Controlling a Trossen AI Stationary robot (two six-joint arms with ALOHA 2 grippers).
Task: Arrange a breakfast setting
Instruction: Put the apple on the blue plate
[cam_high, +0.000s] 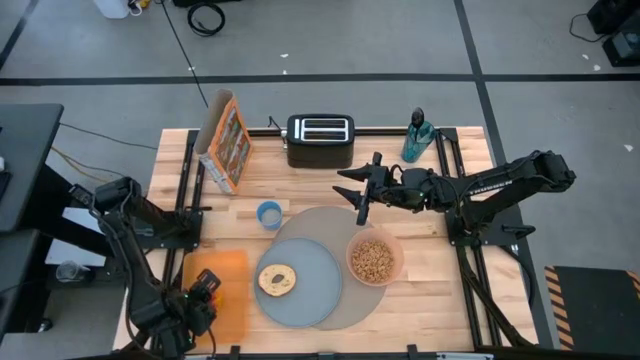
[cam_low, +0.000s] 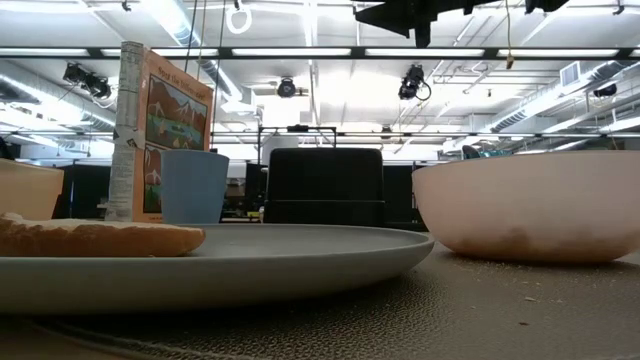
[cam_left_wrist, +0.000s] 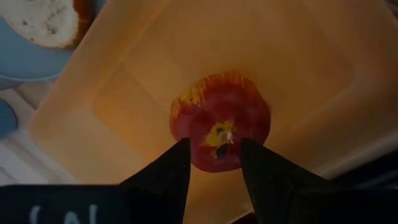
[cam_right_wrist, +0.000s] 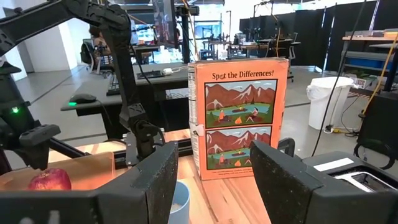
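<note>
Apple, small and red, sits in the orange tray at the near left corner of the bench, well apart from the setting it belongs to. The left gripper hangs right above it, its fingers parted less than the fruit's width and not yet pressing on it, so nothing is gripped. To do this pick well, I judge the fingers should open wider and drop until they flank the widest part of the apple, centred on the stem dimple, then close gently: a round, smooth fruit will likely squirt sideways if pinched high or off-centre.

Next along, the toasted bagel lies on the blue-grey plate, which rests on the round grey mat. The pink bowl of cereal stands on the mat's right edge, just beside the plate. Bare mat behind the plate looks like a fair landing spot for the apple.

Farther back stand a small blue cup, the cereal box, a black toaster and a teal bottle. The right gripper waits above the far part of the mat, fingers parted and empty.
</note>
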